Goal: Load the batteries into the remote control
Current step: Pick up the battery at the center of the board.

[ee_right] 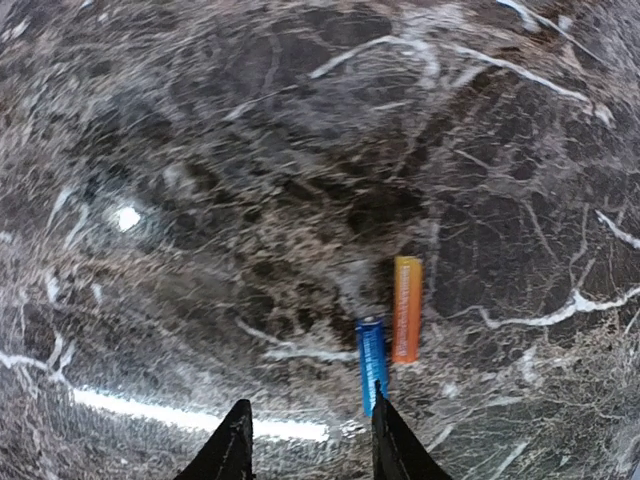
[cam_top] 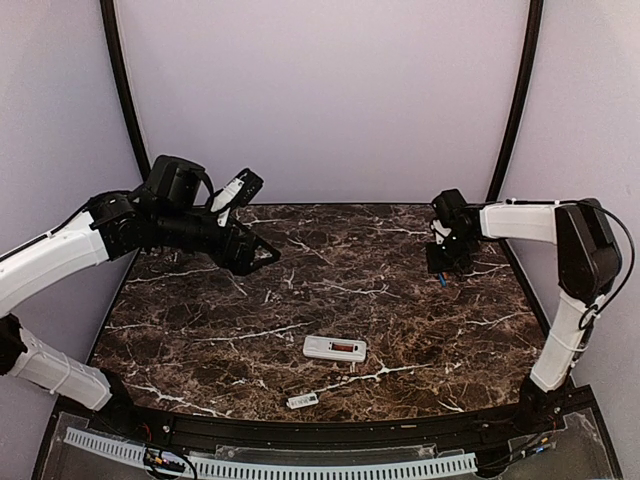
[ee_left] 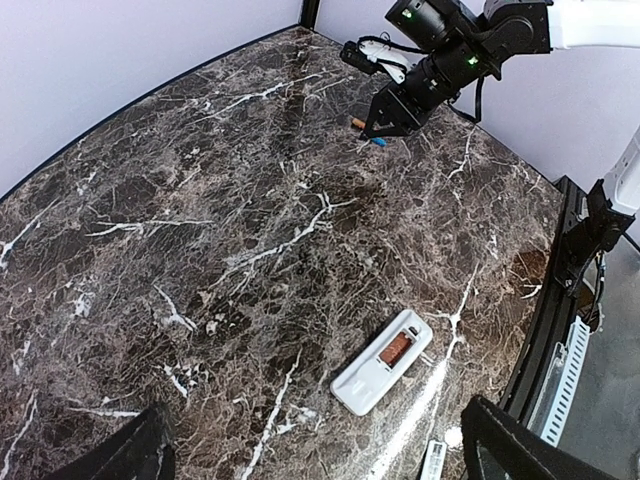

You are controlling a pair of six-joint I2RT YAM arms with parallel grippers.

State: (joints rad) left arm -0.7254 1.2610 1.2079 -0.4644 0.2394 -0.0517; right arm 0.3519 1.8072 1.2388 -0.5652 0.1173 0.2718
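The white remote control (cam_top: 335, 348) lies back-up near the table's front middle, its battery bay open and reddish-brown inside; it also shows in the left wrist view (ee_left: 383, 362). The blue battery (ee_right: 372, 363) and the orange battery (ee_right: 406, 308) lie side by side on the marble at the far right, apart from the remote. My right gripper (ee_right: 310, 452) is open just above the table, its right fingertip (ee_right: 392, 440) at the blue battery's near end, nothing held. My left gripper (cam_top: 258, 250) is open wide and empty, high over the far left.
The small loose white battery cover (cam_top: 302, 401) lies near the front edge, just in front of the remote. The dark marble table (cam_top: 200, 330) ends at a black rim in front; curved lilac walls close the back and sides.
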